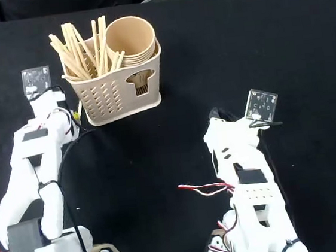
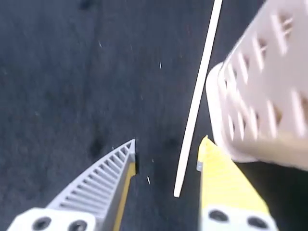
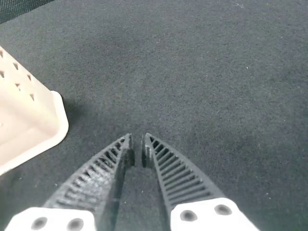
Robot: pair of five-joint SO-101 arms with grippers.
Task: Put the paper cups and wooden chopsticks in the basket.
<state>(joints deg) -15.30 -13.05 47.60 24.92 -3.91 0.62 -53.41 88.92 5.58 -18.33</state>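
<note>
Beside the beige slotted plastic basket (image 2: 269, 96), a pale wooden chopstick (image 2: 197, 101) lay inside the left gripper (image 2: 168, 142), jaws released, probably awaiting pinch-and-lift; right gripper (image 3: 136, 144) clenched, empty.

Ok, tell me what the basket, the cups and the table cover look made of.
Basket: seemingly moulded beige plastic, matte, with regular slots and rounded corners. Cups: likely paper, dull tan, thin nested rims. Table cover: probably black felt-like cloth, fuzzy and lint-speckled up close.

Black cloth table (image 1: 160, 163) open at centre and right; beige slotted plastic basket (image 1: 116, 94), wooden chopstick (image 2: 197, 96) beside it, obstructs far left.
</note>
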